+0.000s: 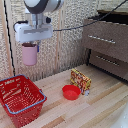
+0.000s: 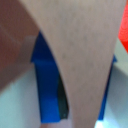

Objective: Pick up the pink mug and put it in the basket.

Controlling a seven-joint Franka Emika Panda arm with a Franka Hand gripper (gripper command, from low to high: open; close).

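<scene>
The pink mug [image 1: 29,54] hangs in the air at the exterior view's left, well above the table, held from above by my white gripper [image 1: 31,45], which is shut on its rim. The red mesh basket [image 1: 20,98] with its blue-grey rim stands on the wooden table below and a little toward the exterior view's left of the mug. In the wrist view the mug's pink wall [image 2: 80,55] fills most of the picture, with a blue finger [image 2: 47,85] on each side of it.
A red bowl [image 1: 71,92] sits on the table near the middle. A yellow and red box [image 1: 80,80] stands just behind it. A dark wooden drawer unit [image 1: 106,45] occupies the exterior view's right. A slatted wall stands behind.
</scene>
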